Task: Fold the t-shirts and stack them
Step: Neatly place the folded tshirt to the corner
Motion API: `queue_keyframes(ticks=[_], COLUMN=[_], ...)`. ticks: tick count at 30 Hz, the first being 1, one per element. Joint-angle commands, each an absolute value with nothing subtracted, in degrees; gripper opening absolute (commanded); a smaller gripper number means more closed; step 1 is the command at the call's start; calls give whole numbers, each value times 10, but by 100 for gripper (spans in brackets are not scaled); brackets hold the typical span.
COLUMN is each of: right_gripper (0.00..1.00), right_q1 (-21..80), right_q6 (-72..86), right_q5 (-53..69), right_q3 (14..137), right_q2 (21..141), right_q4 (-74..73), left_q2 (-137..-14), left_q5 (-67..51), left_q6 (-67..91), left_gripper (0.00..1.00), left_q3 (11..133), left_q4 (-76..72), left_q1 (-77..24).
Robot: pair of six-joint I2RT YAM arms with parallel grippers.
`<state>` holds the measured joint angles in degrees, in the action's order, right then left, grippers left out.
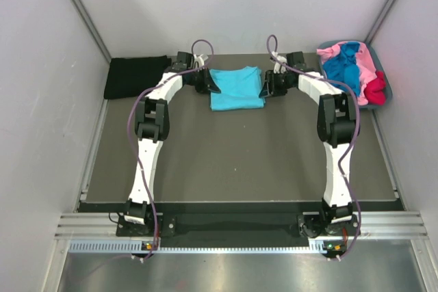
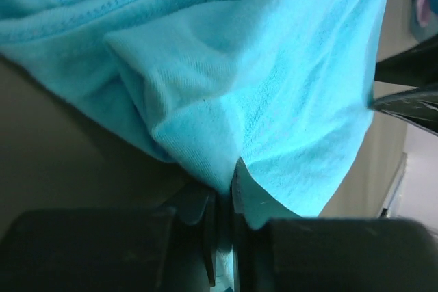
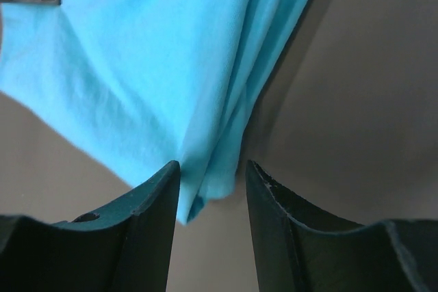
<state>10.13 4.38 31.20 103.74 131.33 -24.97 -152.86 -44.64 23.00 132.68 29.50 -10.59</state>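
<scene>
My left gripper (image 2: 222,200) has its jaws pressed together on a bunched fold at the edge of the light turquoise t-shirt (image 2: 274,87). My right gripper (image 3: 212,179) stands with its fingers apart, the shirt's opposite edge lying between them unclamped. The shirt lies partly folded on the dark table (image 1: 239,162) between both grippers; the black t-shirt (image 1: 135,76) lies at the far left, and the pink t-shirt (image 1: 366,66), royal blue t-shirt (image 1: 344,66) and red t-shirt (image 1: 376,91) are heaped in the grey-blue tub (image 1: 388,92) at the far right.

The turquoise shirt (image 2: 287,87) has its hem hidden inside the left pincer (image 2: 222,196); ahead of the right pincer (image 3: 212,165) the picture's edge cuts it off.
</scene>
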Motion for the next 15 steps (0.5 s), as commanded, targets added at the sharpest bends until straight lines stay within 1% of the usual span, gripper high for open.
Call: queue_keyframes(ticks=[1, 2, 4, 6, 15], right_gripper=[43, 43, 43, 43, 43], right_q1=[104, 102, 98, 94, 84], right_q6=[14, 10, 4, -8, -22], right_q5=[327, 328, 326, 323, 321], right_q3=[1031, 1029, 1020, 1015, 998], right_q2=[1224, 1218, 1202, 1193, 1177], right_q4=[-249, -250, -253, -258, -260], left_q2=[-1493, -1487, -1469, -1456, -1390], left_q5=[-396, -391, -369, -332, -209], left_q6=[180, 158, 128, 71, -56], left_gripper=[7, 6, 0, 0, 0], left_q3=[1351, 1352, 1355, 1368, 1383], left_q4=[320, 327, 354, 387, 458], left_q1=[-84, -77, -69, -55, -15])
